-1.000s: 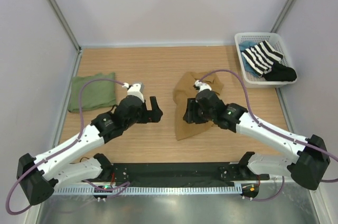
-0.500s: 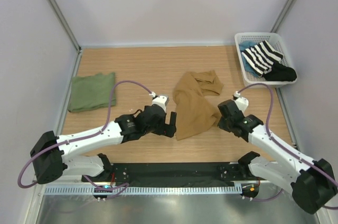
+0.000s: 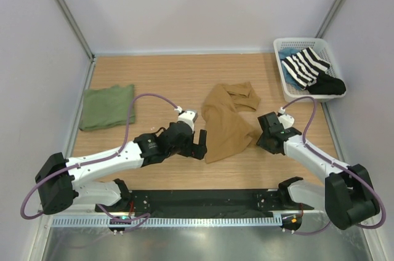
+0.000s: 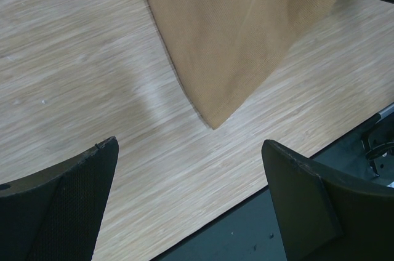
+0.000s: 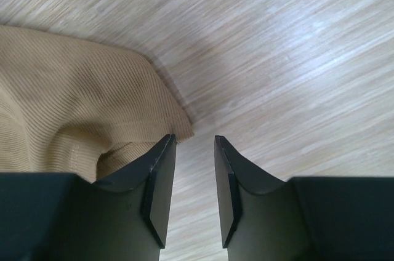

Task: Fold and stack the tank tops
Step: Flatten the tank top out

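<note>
The tan-brown tank top (image 3: 223, 123) lies rumpled in the middle of the table, its straps toward the back. The olive green tank top (image 3: 108, 106) lies folded at the far left. My left gripper (image 3: 198, 144) hovers wide open just left of the tan top's near corner (image 4: 213, 124), with only bare wood between its fingers (image 4: 74, 193). My right gripper (image 3: 261, 133) sits low at the tan top's right edge. Its jaws stand a narrow gap apart, open and holding nothing. The cloth corner (image 5: 175, 127) lies beside its left finger (image 5: 157, 181).
A white basket (image 3: 278, 48) at the back right holds the black-and-white striped garment (image 3: 305, 66) and the black garment (image 3: 327, 86). The black base rail (image 3: 203, 202) runs along the near table edge. Grey walls close the sides and back.
The left arm moved a little closer to the tan top's near-left corner. The right gripper came off the tan top, moved to its right edge, and narrowed its jaws slightly. The tan top lies as it did before.
</note>
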Robot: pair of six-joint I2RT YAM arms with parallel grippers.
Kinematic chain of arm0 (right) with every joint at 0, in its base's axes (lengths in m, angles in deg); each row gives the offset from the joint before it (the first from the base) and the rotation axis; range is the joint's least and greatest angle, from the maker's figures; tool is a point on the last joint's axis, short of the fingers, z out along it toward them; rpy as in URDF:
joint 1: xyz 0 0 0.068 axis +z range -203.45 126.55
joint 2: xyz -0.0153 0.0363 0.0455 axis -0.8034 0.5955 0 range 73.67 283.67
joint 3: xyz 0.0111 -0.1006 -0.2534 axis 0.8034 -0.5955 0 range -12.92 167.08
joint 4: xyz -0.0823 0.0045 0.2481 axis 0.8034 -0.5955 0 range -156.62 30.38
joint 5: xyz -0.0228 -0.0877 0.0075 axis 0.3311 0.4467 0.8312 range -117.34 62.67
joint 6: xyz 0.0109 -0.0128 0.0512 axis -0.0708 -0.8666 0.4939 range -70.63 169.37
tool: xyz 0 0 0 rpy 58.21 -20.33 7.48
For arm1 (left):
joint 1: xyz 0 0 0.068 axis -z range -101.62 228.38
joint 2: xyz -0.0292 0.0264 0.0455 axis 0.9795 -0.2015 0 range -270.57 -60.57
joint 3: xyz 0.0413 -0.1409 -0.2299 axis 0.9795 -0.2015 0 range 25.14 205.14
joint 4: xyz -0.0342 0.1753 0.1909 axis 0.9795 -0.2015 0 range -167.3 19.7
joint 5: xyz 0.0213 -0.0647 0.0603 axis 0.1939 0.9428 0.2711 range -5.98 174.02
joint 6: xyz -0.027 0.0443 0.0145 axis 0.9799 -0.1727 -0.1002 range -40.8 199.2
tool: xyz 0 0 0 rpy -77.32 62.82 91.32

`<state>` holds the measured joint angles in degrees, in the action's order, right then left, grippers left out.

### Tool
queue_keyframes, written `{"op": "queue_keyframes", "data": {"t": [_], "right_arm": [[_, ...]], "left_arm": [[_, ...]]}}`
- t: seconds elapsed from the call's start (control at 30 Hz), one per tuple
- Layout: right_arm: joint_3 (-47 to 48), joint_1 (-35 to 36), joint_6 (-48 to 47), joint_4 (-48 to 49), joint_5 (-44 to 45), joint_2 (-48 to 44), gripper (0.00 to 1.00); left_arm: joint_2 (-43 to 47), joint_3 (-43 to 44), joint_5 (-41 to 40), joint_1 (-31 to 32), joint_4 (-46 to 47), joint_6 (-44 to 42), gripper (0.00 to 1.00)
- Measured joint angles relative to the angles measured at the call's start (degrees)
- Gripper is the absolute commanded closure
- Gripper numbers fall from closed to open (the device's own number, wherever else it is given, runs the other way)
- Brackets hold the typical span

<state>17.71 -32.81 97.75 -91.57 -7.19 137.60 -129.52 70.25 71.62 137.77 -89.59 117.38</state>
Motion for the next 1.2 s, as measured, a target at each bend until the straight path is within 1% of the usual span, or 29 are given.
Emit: {"op": "queue_keyframes", "data": {"t": [0.17, 0.2, 0.23, 0.27, 0.3, 0.33, 0.47, 0.6, 0.67, 0.7, 0.73, 0.93, 1.07, 1.2], "right_arm": [[-0.28, -1.44, -0.66, 4.17, -2.34, 3.52, 0.62], [-0.42, -1.60, -0.70, 4.83, -2.64, 4.02, 0.64], [-0.37, -1.73, -0.81, 5.55, -2.91, 4.55, 0.74], [-0.44, -1.77, -1.11, 6.27, -3.06, 4.76, 0.81], [-0.42, -1.88, -1.36, 7.04, -3.37, 5.16, 0.93], [-0.39, -1.99, -1.60, 7.74, -3.76, 5.51, 0.99], [0.15, -2.10, -2.19, 8.33, -4.85, 5.60, 0.99], [5.31, -2.12, -4.96, 4.09, -6.60, 3.08, 0.99], [10.73, -2.10, -6.54, 1.77, -8.26, 0.90, 0.99], [14.21, -2.03, -7.52, 0.87, -9.11, 0.02, 0.99], [17.92, -1.99, -8.17, 0.09, -10.08, -0.61, 0.99], [37.42, -1.14, -11.06, -3.89, -15.80, -1.42, 0.99], [46.25, -0.35, -12.00, -7.48, -18.73, 0.22, 0.99], [51.01, 0.63, -12.31, -9.57, -20.94, 2.21, 0.99]], "left_arm": [[0.20, 0.00, 0.11, 0.00, 0.22, -0.37, 0.00], [0.33, 0.00, 0.09, 0.00, 0.24, -0.61, 0.00], [0.46, 0.00, 0.09, 0.00, 0.22, -0.76, 0.00], [0.61, 0.00, 0.09, 0.00, 0.24, -0.96, 0.00], [0.72, 0.00, 0.09, 0.00, 0.24, -1.07, 0.00], [0.85, 0.00, 0.07, 0.00, 0.24, -1.18, 0.00], [0.90, 0.00, 0.11, 0.00, 0.22, -1.62, 0.00], [0.31, 0.66, 0.09, 0.07, -0.17, -3.28, 0.00], [-0.94, 2.38, 0.02, 0.24, -0.37, -4.59, 0.00], [-1.77, 3.72, 0.00, 0.39, -0.68, -5.38, 0.05], [-2.43, 4.79, -0.07, 0.52, -0.63, -5.81, 0.05], [-6.64, 13.18, -2.69, 2.89, -0.52, -10.32, 0.01], [-7.74, 17.46, -4.57, 4.57, 0.79, -13.14, 0.01], [-7.80, 20.41, -6.08, 4.83, 3.91, -15.47, 0.03]]}}
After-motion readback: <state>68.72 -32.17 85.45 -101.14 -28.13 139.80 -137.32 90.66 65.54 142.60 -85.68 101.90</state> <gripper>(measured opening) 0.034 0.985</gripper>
